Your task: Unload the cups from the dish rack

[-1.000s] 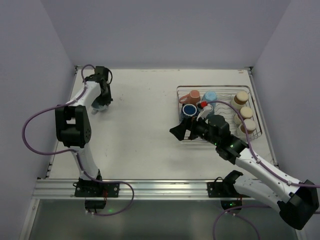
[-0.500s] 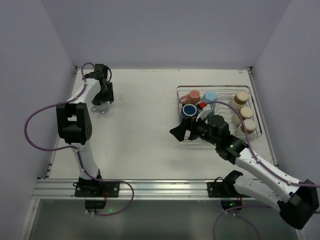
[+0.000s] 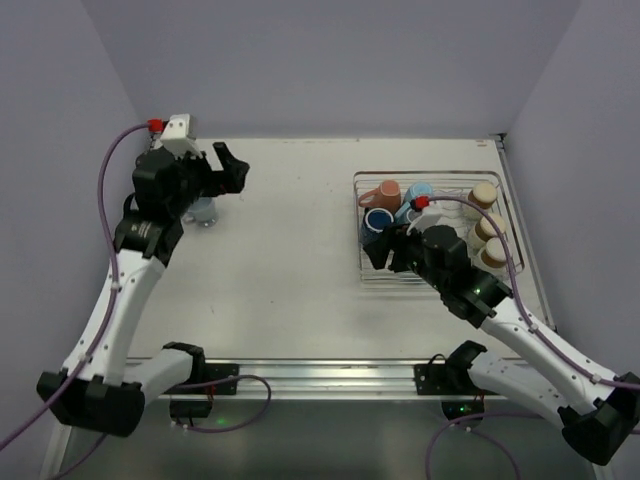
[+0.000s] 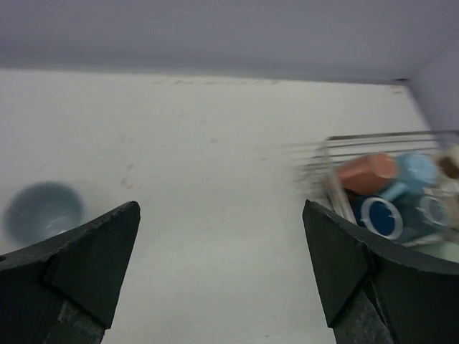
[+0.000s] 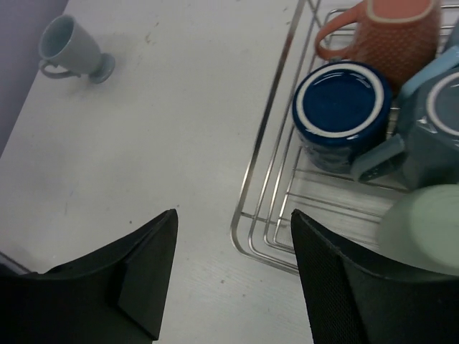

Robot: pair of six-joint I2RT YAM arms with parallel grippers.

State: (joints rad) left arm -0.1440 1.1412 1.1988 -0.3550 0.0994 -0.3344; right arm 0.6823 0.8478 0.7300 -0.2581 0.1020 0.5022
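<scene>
Worktop [image 3: 290, 280]: white, boxed in by pale lilac walls [image 3: 330, 60].
Right gripper [image 5: 233, 229]: fingers spread wide, nothing between them; it hovers over the near-left corner of the dish rack.
Dish rack [image 5: 271, 136]: silver wire, by the worktop's right edge, toward the far-right corner.
Pale green cup [image 5: 427, 226]: in the rack, just beside the right gripper's right finger.
Dark blue cup [image 5: 343, 107]: upside down in the rack's left part, just beyond the right gripper.
Light blue mug [image 5: 437, 122]: touching the dark blue cup's right side.
Salmon mug [image 5: 391, 36]: behind the dark blue cup.
Beige cups [image 3: 490, 225]: three in a row along the rack's right side.
Left gripper [image 4: 220, 215]: spread wide, empty, raised near the far-left corner.
Grey-blue cup [image 4: 41, 211]: outside the rack, mouth up on the worktop near the far-left corner, below the left gripper's left finger and apart from it.
</scene>
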